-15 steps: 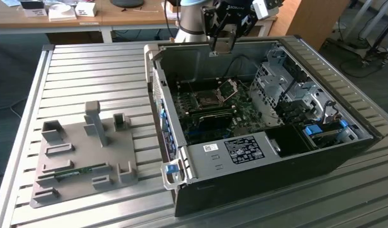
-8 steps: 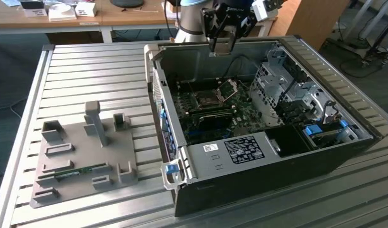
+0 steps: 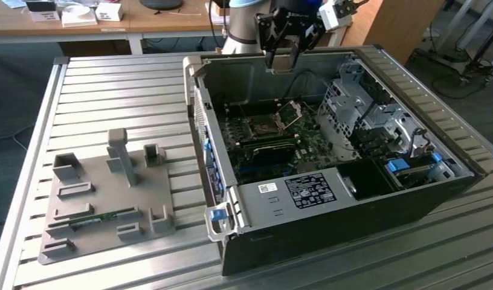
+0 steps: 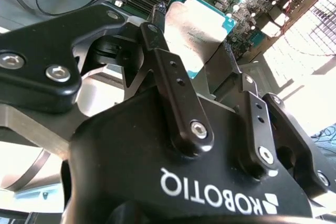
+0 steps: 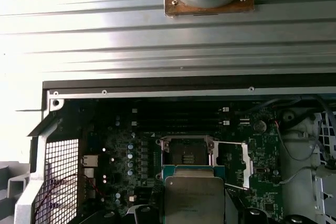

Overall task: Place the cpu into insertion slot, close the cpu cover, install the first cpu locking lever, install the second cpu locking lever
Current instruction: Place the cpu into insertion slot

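Gripper (image 4: 193, 38) clamped narrow on cpu (image 4: 202, 22), well above insertion slot (image 5: 186, 153); cpu cover (image 5: 236, 163) hinged open just beside slot. Risk: crooked seating or snagged cover from tilted, off-centre lowering.

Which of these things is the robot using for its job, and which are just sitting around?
For the job: the gripper, shut on the cpu; the insertion slot, bare; the cpu cover, swung open.
Just lying about: the grey fixture tray beside the computer case; the memory stick on it; white boxes on the desk.
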{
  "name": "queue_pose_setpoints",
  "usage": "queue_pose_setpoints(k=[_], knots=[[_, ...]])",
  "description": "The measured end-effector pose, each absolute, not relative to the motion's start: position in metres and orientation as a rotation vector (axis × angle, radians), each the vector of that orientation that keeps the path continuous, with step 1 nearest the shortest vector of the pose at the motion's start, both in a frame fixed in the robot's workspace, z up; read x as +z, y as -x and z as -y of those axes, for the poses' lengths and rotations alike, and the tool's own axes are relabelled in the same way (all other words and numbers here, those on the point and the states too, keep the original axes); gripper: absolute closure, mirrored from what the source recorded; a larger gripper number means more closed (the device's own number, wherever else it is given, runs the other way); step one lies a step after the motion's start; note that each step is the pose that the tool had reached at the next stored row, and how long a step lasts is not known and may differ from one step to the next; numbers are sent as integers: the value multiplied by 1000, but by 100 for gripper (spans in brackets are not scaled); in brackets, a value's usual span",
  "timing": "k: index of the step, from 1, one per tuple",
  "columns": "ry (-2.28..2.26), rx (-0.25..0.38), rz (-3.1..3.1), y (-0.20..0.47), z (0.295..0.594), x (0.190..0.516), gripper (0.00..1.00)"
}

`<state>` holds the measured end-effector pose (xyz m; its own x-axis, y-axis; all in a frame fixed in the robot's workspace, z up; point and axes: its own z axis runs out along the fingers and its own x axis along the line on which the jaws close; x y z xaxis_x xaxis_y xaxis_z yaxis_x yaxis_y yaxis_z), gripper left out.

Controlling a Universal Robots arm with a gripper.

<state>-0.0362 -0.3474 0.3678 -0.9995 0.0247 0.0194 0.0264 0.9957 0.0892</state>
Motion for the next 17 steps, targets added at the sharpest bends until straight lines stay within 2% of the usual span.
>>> queue_pose_setpoints(k=[17], knots=[[40, -137, 3121, 36, 347, 364, 46]])
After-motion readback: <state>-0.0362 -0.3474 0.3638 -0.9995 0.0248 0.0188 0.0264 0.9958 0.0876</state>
